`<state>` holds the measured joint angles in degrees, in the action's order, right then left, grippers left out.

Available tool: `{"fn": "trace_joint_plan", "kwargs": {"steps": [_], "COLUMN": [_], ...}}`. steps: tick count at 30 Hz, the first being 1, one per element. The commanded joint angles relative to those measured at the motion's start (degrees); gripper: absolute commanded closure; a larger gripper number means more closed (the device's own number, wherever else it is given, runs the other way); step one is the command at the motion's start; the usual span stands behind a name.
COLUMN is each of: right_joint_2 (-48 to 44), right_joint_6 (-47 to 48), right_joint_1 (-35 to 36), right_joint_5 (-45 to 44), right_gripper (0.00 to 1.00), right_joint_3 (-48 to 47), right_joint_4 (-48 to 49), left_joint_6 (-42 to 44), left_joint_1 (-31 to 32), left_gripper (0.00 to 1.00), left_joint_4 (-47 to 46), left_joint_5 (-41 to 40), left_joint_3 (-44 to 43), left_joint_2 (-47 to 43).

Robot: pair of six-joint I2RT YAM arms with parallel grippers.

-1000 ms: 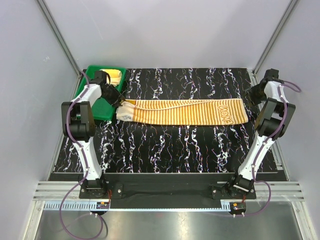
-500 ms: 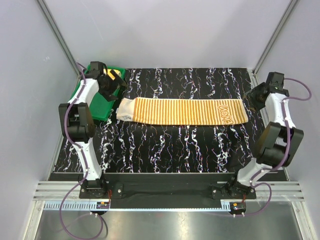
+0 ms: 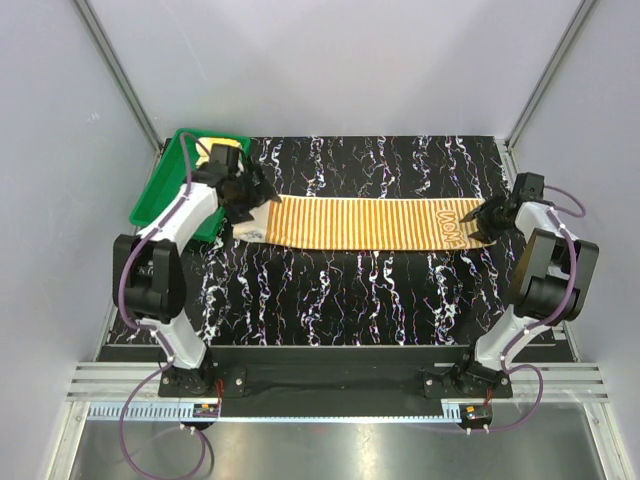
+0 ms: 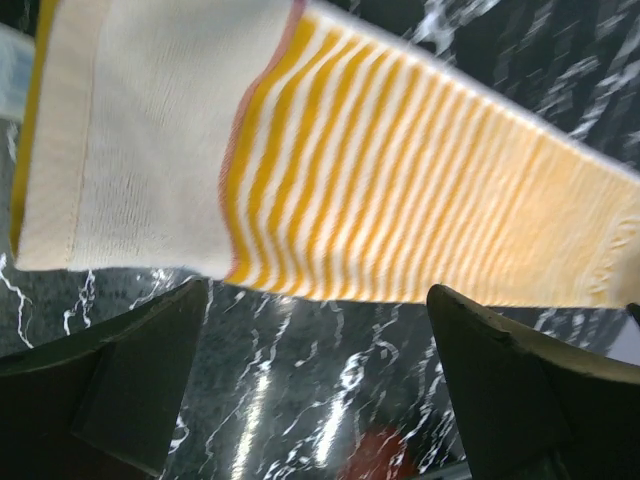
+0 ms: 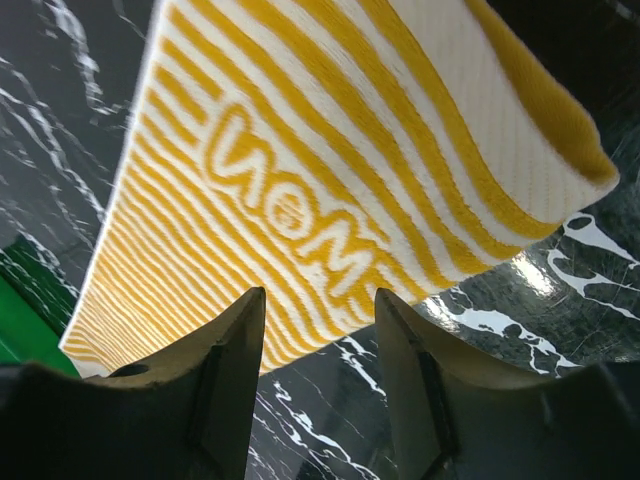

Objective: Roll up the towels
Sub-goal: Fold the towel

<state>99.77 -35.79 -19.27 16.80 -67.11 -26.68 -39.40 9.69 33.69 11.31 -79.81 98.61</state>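
Orange-and-cream striped towel point(image 3: 370, 223): flat on the black marbled surface point(image 3: 350, 290), about mid-depth, stripes up, not rolled at all.
Long axis: left to right, parallel to the near edge; plain cream hem end toward the green bin point(image 3: 160, 190), lettered end toward the right.
Change: smoother than a second ago, the raised crease along the far side gone, the left end let go.
Left hand point(image 3: 255, 192): released, fingers spread wide with nothing between them, hovering just above the cream hem end after a swing out over the bin.
Right hand point(image 3: 487, 218): fingers partly parted and empty, brought in from the far right corner to just over the lettered end.
Meaning for the task: spreading judged finished, rolling not yet begun; a short end the likely start, roll running along the long axis.
Pale yellow towel point(image 3: 225, 158): in the green bin, far left, mostly hidden by the left arm.
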Motion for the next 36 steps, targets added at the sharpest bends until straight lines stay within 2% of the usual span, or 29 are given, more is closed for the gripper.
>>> {"fn": "trace_joint_plan", "kwargs": {"steps": [1, 5, 10, 17, 21, 25, 28, 32, 36], "right_joint_2": [1.0, 2.3, 2.4, 2.9, 3.9, 5.0, 5.8, 6.0, 5.6], "right_joint_6": [0.8, 1.5, 2.0, 2.7, 2.7, 2.7, 2.7, 3.0, 3.2], "right_joint_1": [0.5, 0.8, 1.2, 1.5, 1.7, 2.0, 2.0, 2.1, 2.0], "right_joint_5": [3.2, 3.2, 3.4, 4.0, 4.6, 4.5, 4.7, 4.7, 4.6], "right_gripper": [0.46, 0.46, 0.47, 0.47, 0.48, 0.48, 0.48, 0.48, 0.48], "right_joint_3": [1.1, 2.3, 3.1, 3.1, 3.0, 2.8, 2.7, 2.6, 2.9], "right_joint_4": [2.9, 3.2, 3.4, 3.6, 3.8, 4.1, 4.4, 3.9, 3.8], "left_joint_6": [1.3, 2.0, 3.8, 2.0, 0.2, 0.4, 1.8, 4.3, 6.0], "left_joint_1": [1.8, 3.5, 3.5, 3.7, 4.3, 4.9, 5.0, 5.0, 3.9], "left_gripper": [0.01, 0.01, 0.01, 0.01, 0.01, 0.01, 0.01, 0.01, 0.01], "left_joint_4": [-4.1, -4.7, -7.5, -9.2, -5.4, -5.5, -4.9, 2.9, 4.6], "left_joint_5": [-0.7, -2.7, -2.8, 3.3, 3.5, 2.3, 0.1, -4.2, -7.3], "left_joint_3": [2.5, 2.1, 0.4, -0.8, -1.1, -1.0, -3.8, -11.8, -10.6], "left_joint_2": [2.9, 8.0, 9.4, 6.2, 3.3, 0.4, 3.0, 12.8, 16.2]}}
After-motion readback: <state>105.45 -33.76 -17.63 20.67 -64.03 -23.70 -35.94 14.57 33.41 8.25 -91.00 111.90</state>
